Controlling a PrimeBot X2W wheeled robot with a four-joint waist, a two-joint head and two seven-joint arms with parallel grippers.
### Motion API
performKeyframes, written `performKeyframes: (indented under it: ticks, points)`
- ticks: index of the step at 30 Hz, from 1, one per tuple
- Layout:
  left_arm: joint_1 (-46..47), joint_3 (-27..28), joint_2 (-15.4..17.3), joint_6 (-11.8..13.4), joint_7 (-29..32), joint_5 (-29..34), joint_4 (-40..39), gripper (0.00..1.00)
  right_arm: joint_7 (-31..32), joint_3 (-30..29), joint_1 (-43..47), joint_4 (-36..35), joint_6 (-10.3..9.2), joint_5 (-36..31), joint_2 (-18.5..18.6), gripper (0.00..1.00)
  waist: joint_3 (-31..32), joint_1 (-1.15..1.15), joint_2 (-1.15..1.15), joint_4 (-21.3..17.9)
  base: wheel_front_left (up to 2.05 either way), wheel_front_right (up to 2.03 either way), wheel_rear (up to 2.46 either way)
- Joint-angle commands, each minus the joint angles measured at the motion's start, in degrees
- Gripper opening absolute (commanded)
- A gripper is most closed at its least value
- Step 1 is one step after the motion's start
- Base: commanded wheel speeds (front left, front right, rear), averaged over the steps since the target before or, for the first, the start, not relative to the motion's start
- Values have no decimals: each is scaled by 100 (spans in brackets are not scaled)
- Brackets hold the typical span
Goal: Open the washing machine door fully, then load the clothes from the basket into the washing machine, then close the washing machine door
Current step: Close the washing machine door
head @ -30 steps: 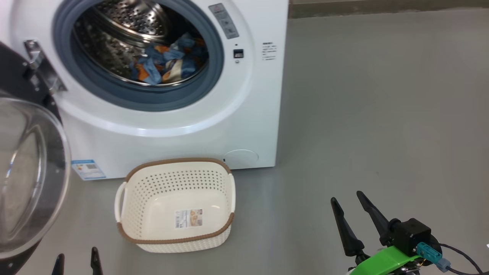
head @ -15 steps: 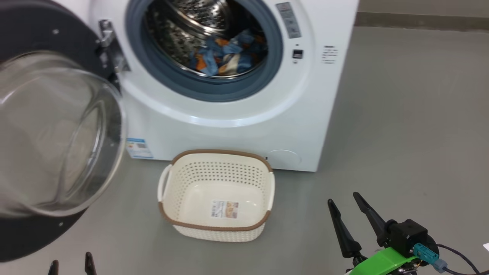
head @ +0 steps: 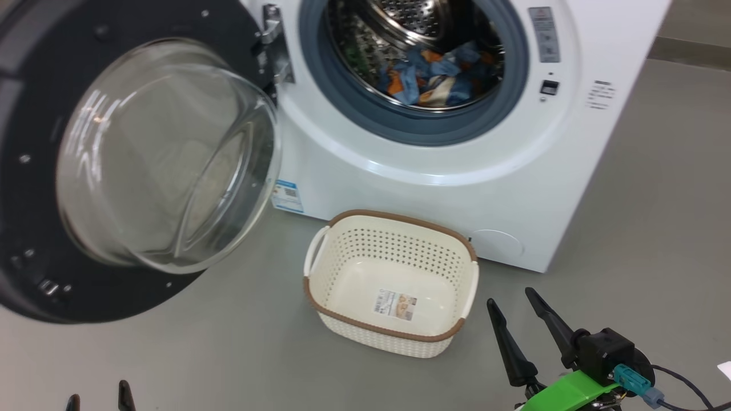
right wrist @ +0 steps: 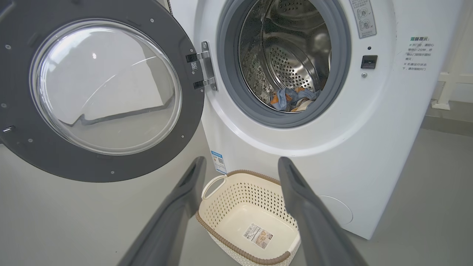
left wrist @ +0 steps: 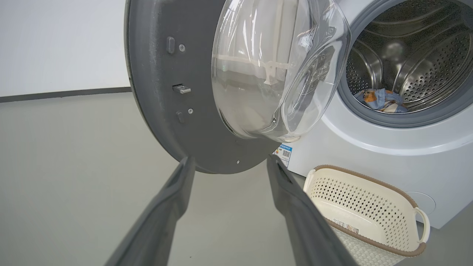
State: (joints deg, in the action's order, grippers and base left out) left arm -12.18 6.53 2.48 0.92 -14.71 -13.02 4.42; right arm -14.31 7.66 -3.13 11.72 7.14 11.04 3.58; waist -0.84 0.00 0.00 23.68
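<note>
The washing machine stands with its round black door swung wide open to the left, glass bowl facing me. The clothes, blue with orange print, lie inside the steel drum. The cream basket sits on the floor before the machine, holding nothing but its paper label. My right gripper hovers open just right of the basket, nothing between its fingers. Only the two tips of my left gripper peek up at the bottom left, apart. In the wrist views the left gripper and right gripper are both open.
Grey floor stretches free to the right of the machine and in front of the basket. The open door overhangs the floor at the left. A white frame stands by the wall behind the machine's right side.
The head camera has turned left, so the whole scene has slid right and the door has come fully into view. Both grippers stay open and low.
</note>
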Motion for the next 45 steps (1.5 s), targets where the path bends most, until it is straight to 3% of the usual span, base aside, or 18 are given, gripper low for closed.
performKeyframes:
  ticks: [1, 9, 25, 26, 27, 28, 29, 36, 45]
  points:
    - [183, 198, 40, 38, -29, -28, -106, 100, -69, 154, -44, -156, 35, -69, -33, 100, -68, 0, 0, 311, 0, 0, 0]
    - [175, 168, 40, 110, -29, -82, -110, 100, -69, 133, -54, -169, 35, -162, -25, 100, -121, 0, 0, 619, 0, 0, 0]
    - [101, 167, 40, 312, -29, -228, -297, 100, -69, 339, -256, -76, 35, -127, 109, 100, -260, 0, 0, 683, 0, 0, 0]
    - [97, 165, 40, 318, -29, -228, -302, 92, -69, 347, -261, -71, 35, -121, 116, 100, -259, 0, 0, 683, 0, 0, 0]
    - [90, 158, 40, 316, -29, -229, -297, 38, -69, 353, -264, -66, 35, -114, 121, 100, -257, 0, 0, 681, 0, 0, 0]
    - [86, 149, 40, 307, -29, -222, -293, 5, -69, 356, -265, -61, 35, -107, 125, 100, -254, 0, 0, 679, 0, 0, 0]
    - [78, 135, 40, 290, -29, -209, -279, 0, -69, 358, -265, -57, 35, -100, 129, 100, -252, 0, 0, 677, 0, 0, 0]
    - [135, 210, 40, 157, -29, -339, -217, 0, -69, 337, -230, -57, 35, -71, 126, 100, -221, 0, 0, 663, 0, 0, 0]
    - [358, 853, 40, -182, -29, -871, -207, 0, -69, 272, -147, -51, 35, -3, 93, 100, -188, 0, 0, 638, 0, 0, 0]
